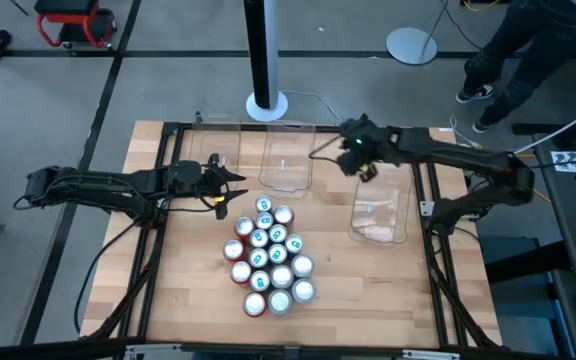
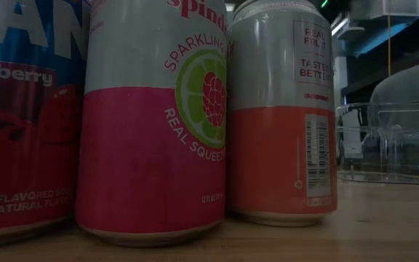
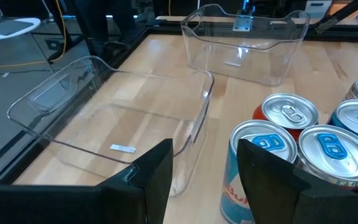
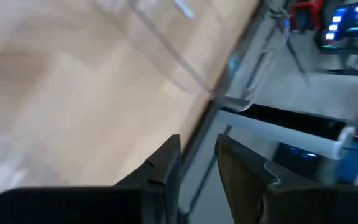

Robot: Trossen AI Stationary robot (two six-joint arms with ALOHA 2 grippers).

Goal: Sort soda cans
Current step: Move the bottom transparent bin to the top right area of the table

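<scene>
Several soda cans (image 1: 270,258) with silver tops stand upright in a tight cluster on the wooden table, near its middle. The low view shows three of them close up: a blue and red can (image 2: 24,116), a grey and pink can (image 2: 151,124) and a grey and orange can (image 2: 278,109). My left gripper (image 1: 233,197) hovers open at the cluster's far left side. Its fingers (image 3: 157,180) have nothing between them, and the nearest can (image 3: 263,162) is just beside them. My right gripper (image 1: 366,170) hangs raised between two bins, its fingers (image 4: 166,168) narrowly apart and empty.
Three clear plastic bins lie on the table's far half: one at the left (image 1: 218,150), one in the middle (image 1: 288,155), one at the right (image 1: 380,215). The left wrist view shows two of them (image 3: 104,118) (image 3: 247,43). A black pole (image 1: 263,50) stands behind the table. A person (image 1: 528,40) is at the far right.
</scene>
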